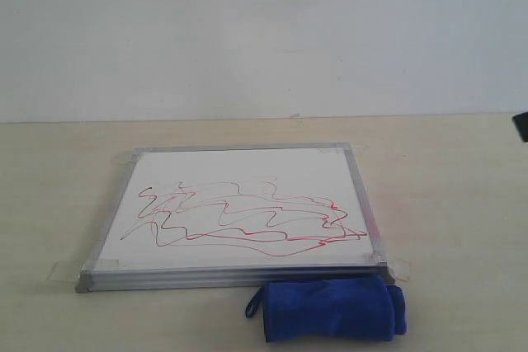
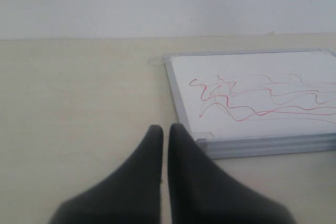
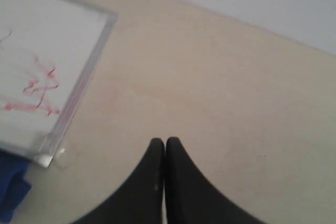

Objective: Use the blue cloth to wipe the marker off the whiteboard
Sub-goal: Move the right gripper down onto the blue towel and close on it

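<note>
**Both jaws clenched, blue cloth lying free on the table**

My left gripper [image 2: 165,128] is pressed closed with only a hairline between its black fingers and nothing in them. It hangs over the bare table [image 1: 445,195], close to the near left corner of the whiteboard [image 1: 247,162]. My right gripper [image 3: 165,140] is clamped tight and just as empty, out over the table off the board's right side.

The whiteboard lies flat in the middle of the table, silver frame all round, with clear tape tabs [image 1: 64,271] at its corners. The marker [image 1: 247,216] runs in thin red and darker zigzags across the middle and near part of the white surface, while the far strip is clean.

The blue cloth [image 1: 330,309] is a thick fluffy roll with a small loop at its left end. It lies on the table along the board's near edge, toward the right corner — right up against the frame, though I cannot tell whether it touches. Neither of my grippers is near enough to reach it — both are well apart from it.
</note>
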